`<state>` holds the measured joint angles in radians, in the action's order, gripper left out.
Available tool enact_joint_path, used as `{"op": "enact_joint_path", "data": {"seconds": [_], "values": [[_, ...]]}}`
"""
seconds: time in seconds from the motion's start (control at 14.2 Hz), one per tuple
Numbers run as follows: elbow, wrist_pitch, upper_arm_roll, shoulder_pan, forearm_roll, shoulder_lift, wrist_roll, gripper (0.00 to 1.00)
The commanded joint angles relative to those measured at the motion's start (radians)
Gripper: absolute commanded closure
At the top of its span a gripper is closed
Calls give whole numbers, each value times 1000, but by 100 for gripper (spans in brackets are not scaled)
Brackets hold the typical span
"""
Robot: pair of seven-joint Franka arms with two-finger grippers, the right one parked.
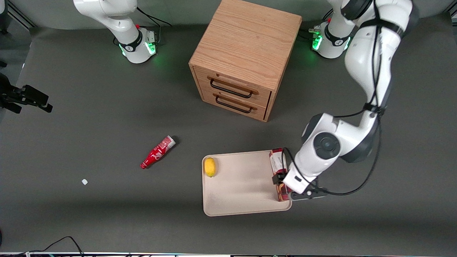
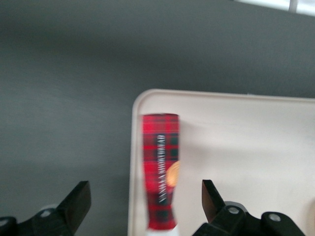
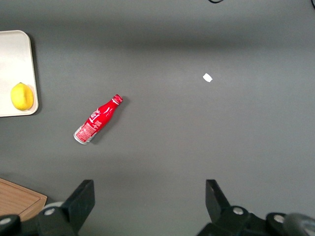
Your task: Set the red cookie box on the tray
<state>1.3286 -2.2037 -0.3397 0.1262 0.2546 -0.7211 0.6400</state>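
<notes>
The red cookie box (image 1: 278, 167) lies flat on the beige tray (image 1: 242, 189), along the tray's edge toward the working arm's end of the table. It also shows in the left wrist view (image 2: 160, 167), on the tray (image 2: 246, 147) near its rim. My gripper (image 1: 285, 182) hovers well above the box's nearer half. In the wrist view the gripper (image 2: 145, 201) is open, one finger on each side of the box with clear gaps, not touching it.
A yellow lemon (image 1: 210, 166) lies on the tray near its edge toward the parked arm. A red soda bottle (image 1: 157, 152) lies on the table beside the tray. A wooden two-drawer cabinet (image 1: 242, 57) stands farther from the camera. A small white scrap (image 1: 84, 181) lies on the table.
</notes>
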Motion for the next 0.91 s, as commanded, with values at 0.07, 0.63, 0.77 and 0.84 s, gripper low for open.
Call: {"op": "enact_joint_path", "data": {"seconds": [0.07,0.63,0.77,0.84], "values": [[268,27,-51,-129,-87,308,-86,0],[362,441,-50,-467,-273,666,-468,0],[362,507,-50,-494,-271,721,-493,0],[360,537,-50,-510,-270,747,-522,0]]}}
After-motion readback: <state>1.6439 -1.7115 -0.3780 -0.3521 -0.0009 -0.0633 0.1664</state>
